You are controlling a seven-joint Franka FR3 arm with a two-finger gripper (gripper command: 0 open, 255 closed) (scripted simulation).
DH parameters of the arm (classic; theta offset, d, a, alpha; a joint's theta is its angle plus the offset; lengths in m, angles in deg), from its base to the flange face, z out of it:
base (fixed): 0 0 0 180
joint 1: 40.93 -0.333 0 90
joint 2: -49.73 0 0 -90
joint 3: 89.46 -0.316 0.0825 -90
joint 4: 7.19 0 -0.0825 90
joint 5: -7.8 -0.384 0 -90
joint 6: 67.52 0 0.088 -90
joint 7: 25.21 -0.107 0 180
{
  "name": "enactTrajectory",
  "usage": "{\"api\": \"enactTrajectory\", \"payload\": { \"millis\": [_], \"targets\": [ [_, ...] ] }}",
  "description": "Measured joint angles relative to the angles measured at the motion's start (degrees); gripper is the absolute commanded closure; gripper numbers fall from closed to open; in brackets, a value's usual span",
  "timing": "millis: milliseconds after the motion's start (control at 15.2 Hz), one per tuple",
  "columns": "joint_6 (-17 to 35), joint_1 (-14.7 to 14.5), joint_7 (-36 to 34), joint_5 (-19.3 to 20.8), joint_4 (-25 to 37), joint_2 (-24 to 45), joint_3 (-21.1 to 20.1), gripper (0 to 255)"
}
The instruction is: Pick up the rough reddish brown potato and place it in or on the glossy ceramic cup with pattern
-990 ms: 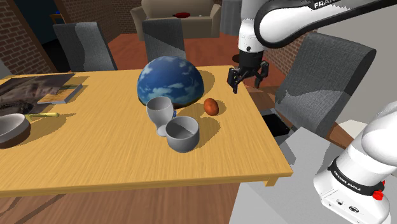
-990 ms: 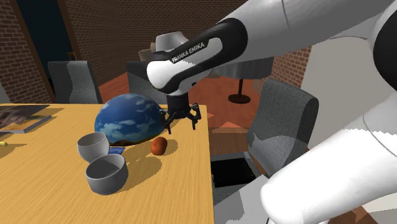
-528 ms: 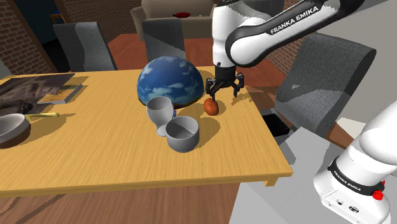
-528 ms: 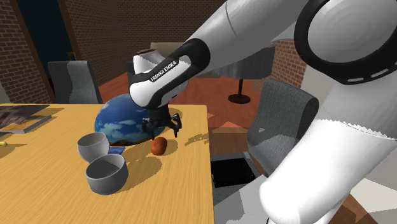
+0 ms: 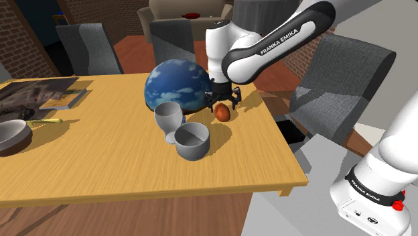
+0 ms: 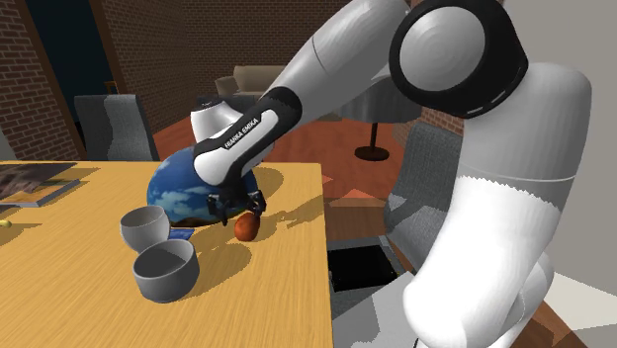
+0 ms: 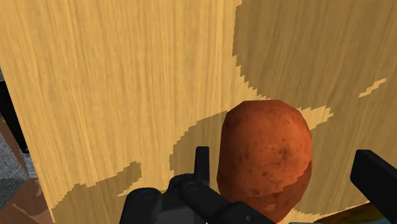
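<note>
Descent is the change. A second ago the claw (image 5: 224, 106) hung high, well out from the blue globe (image 5: 177, 80) and past the potato. Half a second ago it was above the potato, and now it has come down around it. The potato (image 5: 222, 113) itself has not shifted. It lies on the wooden table (image 5: 120, 167) just beside the globe's base, on the side toward the robot's stand.

In the wrist view the black fingers (image 7: 201, 167) stand apart with the potato (image 7: 265, 156) between them. One finger sits close against the potato's side and the other is clear of it, so nothing is clamped.

By my reading the approach is finished and the grasp is the step in hand. Because the potato sits nearer one finger, closing may nudge or roll it before both sides bite.

Two grey cups stand in front of the globe. A stemmed cup (image 5: 167, 117) is near the globe's foot, and a round cup (image 5: 192, 142) is just beyond that, further from the globe. Neither shows a pattern, so I cannot tell which is the target. Either way the carry would be short.
</note>
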Motion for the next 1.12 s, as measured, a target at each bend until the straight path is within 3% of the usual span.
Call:
{"api": "enactTrajectory", "payload": {
  "millis": [660,726,1122],
  "targets": [
    [3.0,0.0,-1.4,2.0,-1.1,2.3,0.5,0],
    [3.0,0.0,-1.4,2.0,-1.1,2.3,0.5,255],
    [3.0,0.0,-1.4,2.0,-1.1,2.3,0.5,255]
  ]
}}
